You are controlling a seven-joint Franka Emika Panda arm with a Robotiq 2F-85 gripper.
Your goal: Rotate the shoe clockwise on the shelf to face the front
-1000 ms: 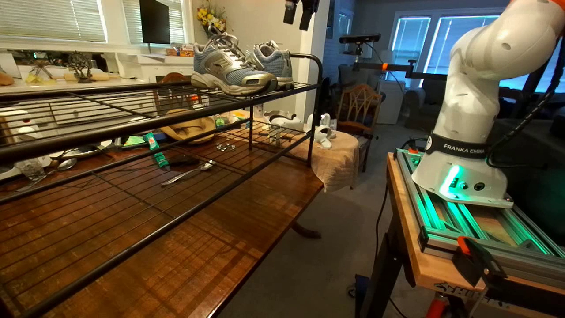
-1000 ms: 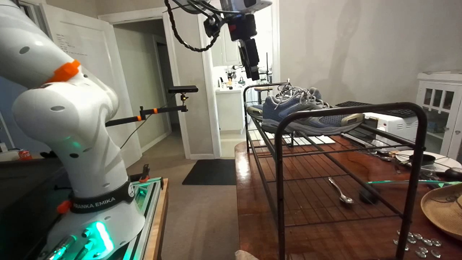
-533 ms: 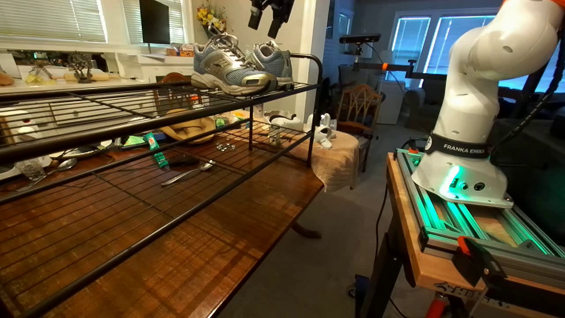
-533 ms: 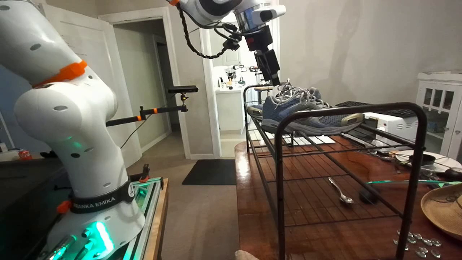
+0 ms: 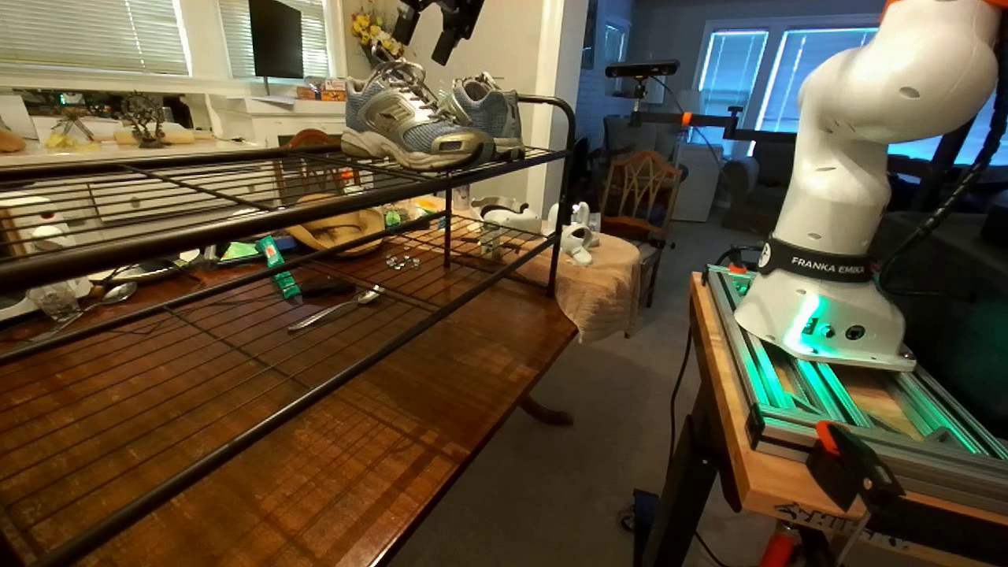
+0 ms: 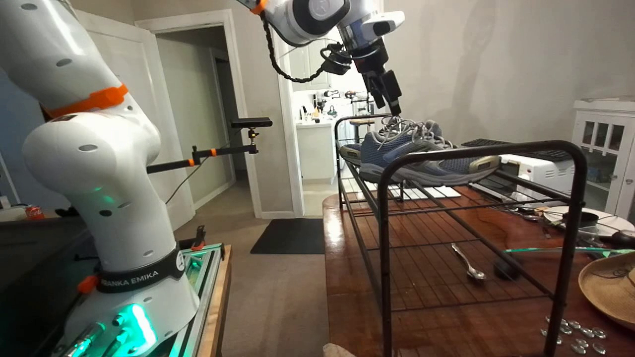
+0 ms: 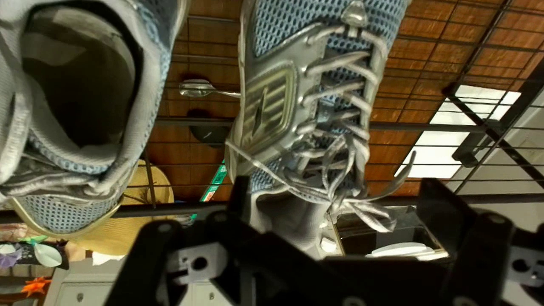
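Because its fingers (image 7: pixel 444 204) stand well apart and pinch nothing, the gripper (image 7: pixel 338 191) looks ready for a grasp. Just below it the shoe (image 7: pixel 318 110) sits on the top wire level of the shelf (image 5: pixel 299 213), its collar closest to the fingertips in the wrist view, its toe pointing away from them; beside it, to the gripper's left in that view, lies the other sneaker (image 7: pixel 123 148), facing the opposite way. Which of the pair is meant I cannot tell for sure; the gripper's position favours the one beneath. It should prove light and hard to damage, soft and yielding through the upper, stiffer along the sole. A pinch on the padded collar below the gripper ought to hold best, clear of the loose laces (image 7: pixel 360 149), which could snag a finger; the sole may drag on the rods as it turns. Blue-grey mesh meets smooth silver overlays and a ribbed badge on the upper, with the laces looping over the tongue. Farther beneath, thin black parallel rods in a rounded tube frame give the shelf its gridded face, and glossy brown wood shows through from the desk (image 5: pixel 441 402).
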